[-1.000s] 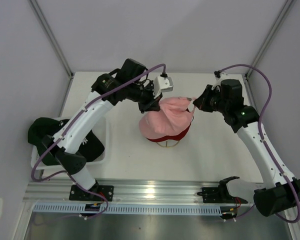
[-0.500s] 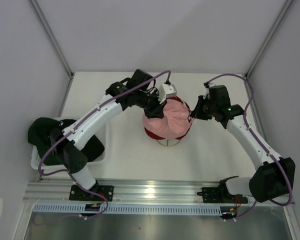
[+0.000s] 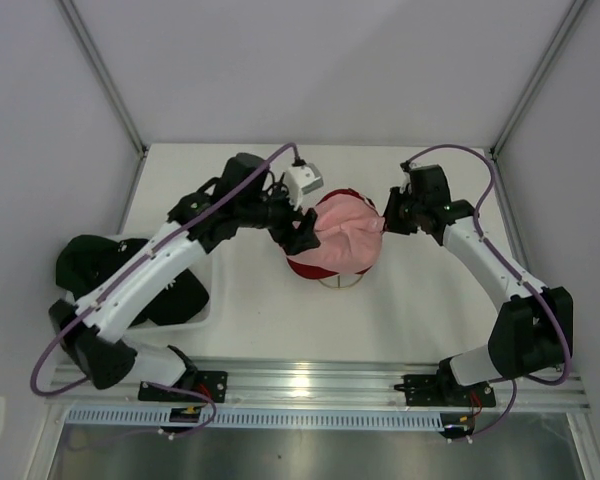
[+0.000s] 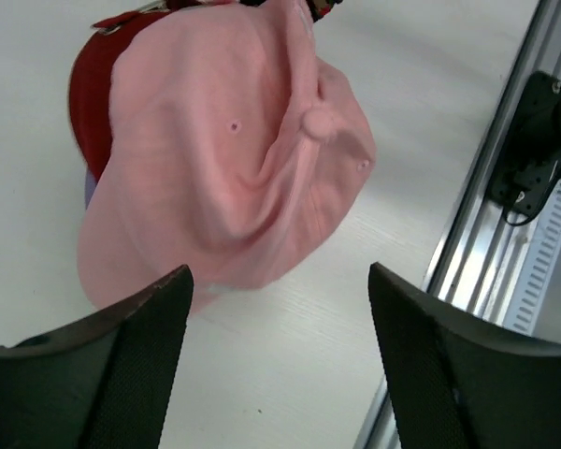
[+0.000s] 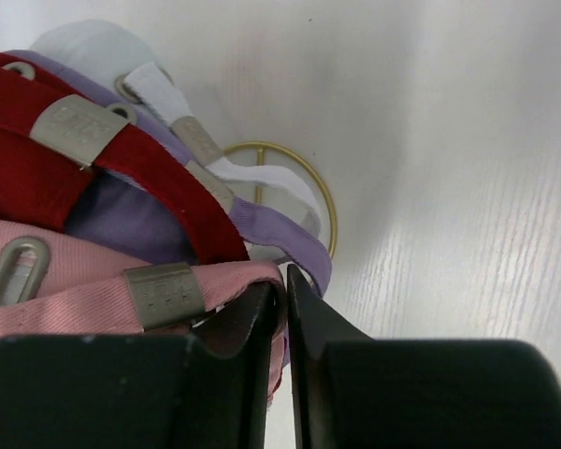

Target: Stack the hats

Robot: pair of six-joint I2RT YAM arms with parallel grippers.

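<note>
**A:** Where is the pink cap (image 3: 345, 235)?

**B:** On top of the pile on the gold wire stand (image 3: 337, 287), right between the two pincers. The left pincer (image 4: 279, 281) is spread wide. The cap's crown lies just ahead of its tips, with the top button nearer the right-hand finger (image 4: 449, 374).

**A:** And the other side?

**B:** The right pincer (image 5: 286, 281) has its fingers pressed together, pinching the pink cap's back strap just past the metal buckle. The rest of the cap runs off to that pincer's left.

**A:** What is under it?

**B:** The red cap (image 5: 122, 150) is directly below, its strap just beyond the pink one as seen from the right pincer. The lavender cap's (image 5: 262, 234) strap comes next and lies over the stand's ring.

**A:** Any other hats?

**B:** Two dark caps (image 3: 80, 265) lie in the white tray (image 3: 210, 290), well behind the left pincer beside that arm. I cannot tell their exact colours from above.
</note>
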